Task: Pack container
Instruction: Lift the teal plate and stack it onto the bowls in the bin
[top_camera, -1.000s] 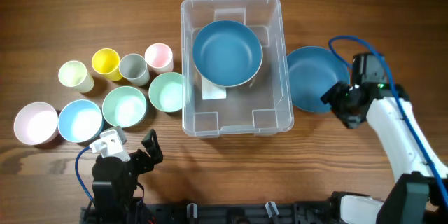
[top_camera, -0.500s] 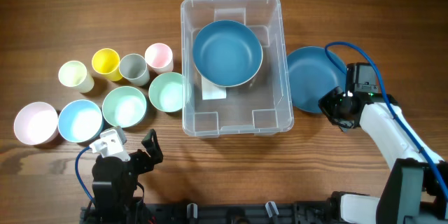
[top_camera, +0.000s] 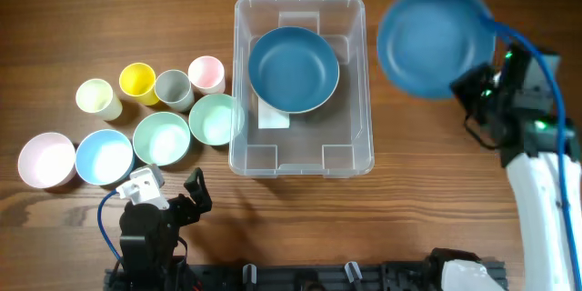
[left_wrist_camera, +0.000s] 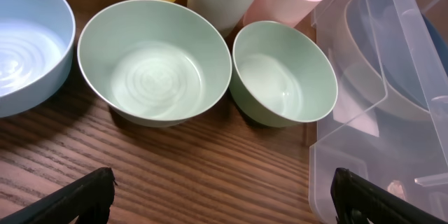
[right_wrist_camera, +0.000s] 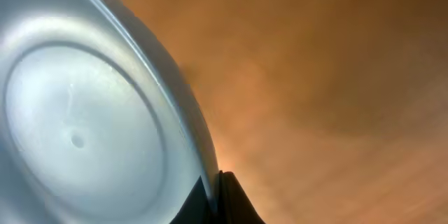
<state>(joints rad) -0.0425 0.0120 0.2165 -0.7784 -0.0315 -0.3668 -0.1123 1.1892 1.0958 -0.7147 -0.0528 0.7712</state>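
Note:
The clear container (top_camera: 351,109) stands mid-table with a dark blue bowl (top_camera: 294,68) inside it and a white label (top_camera: 275,116) under that bowl. A second dark blue bowl (top_camera: 432,41) hangs in the air to the right of the container, blurred. My right gripper (top_camera: 475,84) is shut on its rim. In the right wrist view the bowl's pale inside (right_wrist_camera: 91,126) fills the left, and the right gripper (right_wrist_camera: 215,182) pinches its edge. My left gripper (top_camera: 169,189) rests open near the front edge, with only bare wood in the left gripper's (left_wrist_camera: 224,189) gap. The container's wall (left_wrist_camera: 392,112) is at its right.
Left of the container sit a small green bowl (top_camera: 215,119), a larger green bowl (top_camera: 161,137), a light blue bowl (top_camera: 103,156) and a pink bowl (top_camera: 45,159). Behind them stand cream (top_camera: 95,97), yellow (top_camera: 138,82), grey (top_camera: 173,88) and pink (top_camera: 206,74) cups.
My right gripper has shut on the rim of the dark blue bowl and lifted it off the table, up and toward the far side. The left arm has not moved.

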